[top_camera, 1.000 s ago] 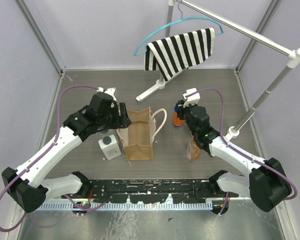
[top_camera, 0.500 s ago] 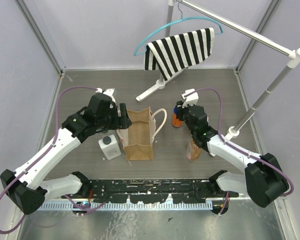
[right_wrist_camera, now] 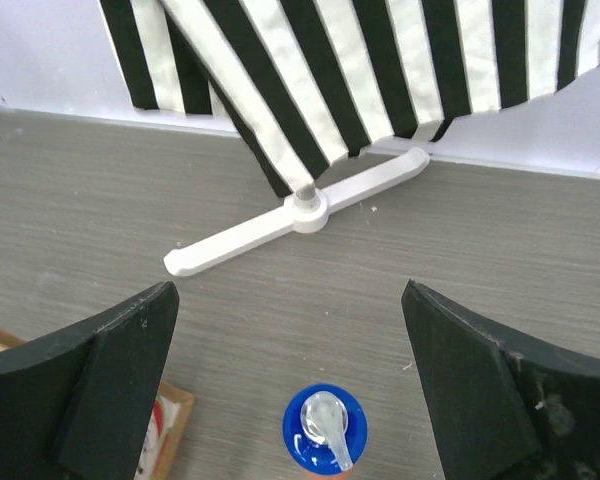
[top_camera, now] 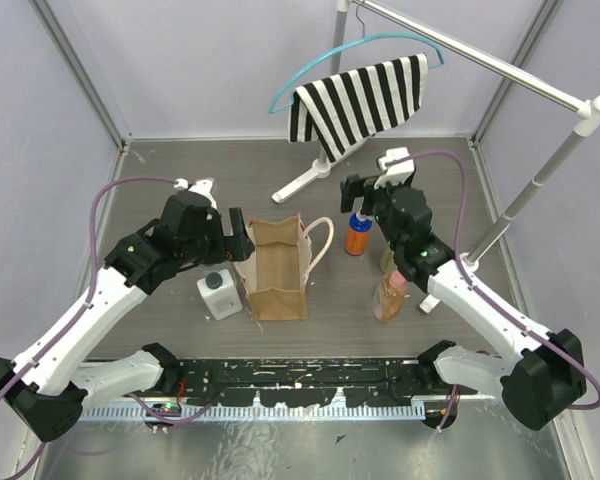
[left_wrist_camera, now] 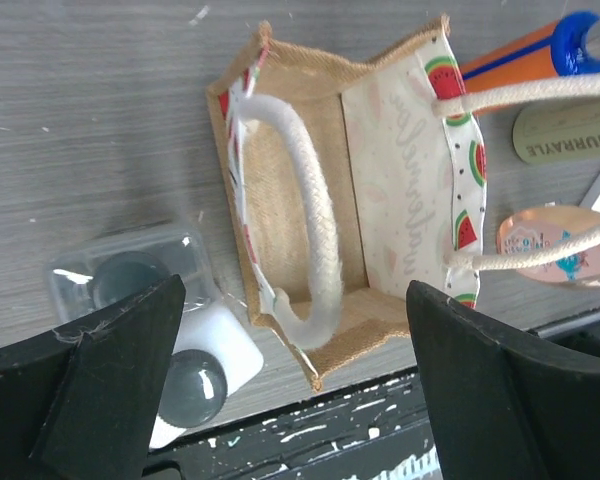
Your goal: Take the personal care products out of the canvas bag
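Spread wide, the left end effector hovers above the bag for a look inside: seems empty. The right end effector, also spread, hangs clear above the orange bottle.

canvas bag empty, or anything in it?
Looks empty: the left wrist view looks down into the canvas bag, showing bare lining and floor, only its cream handle draped across.
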### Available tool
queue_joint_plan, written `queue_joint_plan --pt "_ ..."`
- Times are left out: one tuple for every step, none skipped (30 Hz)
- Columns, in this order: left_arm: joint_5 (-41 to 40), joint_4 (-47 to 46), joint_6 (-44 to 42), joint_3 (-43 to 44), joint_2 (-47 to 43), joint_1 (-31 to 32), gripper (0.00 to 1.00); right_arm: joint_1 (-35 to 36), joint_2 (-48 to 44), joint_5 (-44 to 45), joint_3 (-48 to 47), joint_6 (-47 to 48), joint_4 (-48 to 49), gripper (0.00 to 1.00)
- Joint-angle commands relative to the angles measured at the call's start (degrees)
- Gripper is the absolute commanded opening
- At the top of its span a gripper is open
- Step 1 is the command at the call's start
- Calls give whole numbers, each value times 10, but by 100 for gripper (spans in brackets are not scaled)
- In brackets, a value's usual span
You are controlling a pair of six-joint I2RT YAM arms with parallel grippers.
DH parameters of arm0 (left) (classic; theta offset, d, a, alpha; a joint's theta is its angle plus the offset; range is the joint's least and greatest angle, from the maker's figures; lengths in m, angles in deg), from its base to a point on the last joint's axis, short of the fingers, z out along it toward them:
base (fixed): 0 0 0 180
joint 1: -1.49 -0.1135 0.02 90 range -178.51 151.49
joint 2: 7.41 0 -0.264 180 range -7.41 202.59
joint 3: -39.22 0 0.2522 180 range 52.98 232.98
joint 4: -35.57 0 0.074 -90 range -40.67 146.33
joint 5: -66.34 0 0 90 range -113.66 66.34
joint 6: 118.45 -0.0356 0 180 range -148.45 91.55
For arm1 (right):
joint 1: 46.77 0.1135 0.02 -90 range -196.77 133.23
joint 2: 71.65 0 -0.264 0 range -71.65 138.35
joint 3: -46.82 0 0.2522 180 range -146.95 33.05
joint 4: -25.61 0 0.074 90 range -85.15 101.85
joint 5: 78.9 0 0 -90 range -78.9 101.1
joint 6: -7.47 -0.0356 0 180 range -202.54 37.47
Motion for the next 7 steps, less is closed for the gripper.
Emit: queue_joint_plan --pt "-80 28 -14 51 -20 1 99 -2 18 16 -178 -59 -197 100" --pt "-98 32 -16 63 -19 1 99 -2 32 9 -217 -64 -241 100" --pt "-116 36 -18 77 -16 1 99 -2 41 2 -247 -65 -274 100" --pt "-132 39 -22 89 -9 1 99 -2 44 -5 -266 -65 -293 100" --pt "-145 44 -29 103 -1 1 99 -2 45 -6 -283 -70 -303 100" --pt "-161 51 -36 119 9 1 99 -2 50 -6 -307 -71 -330 100" --pt "-177 57 -44 134 20 1 99 -2 53 11 -333 -80 -370 100"
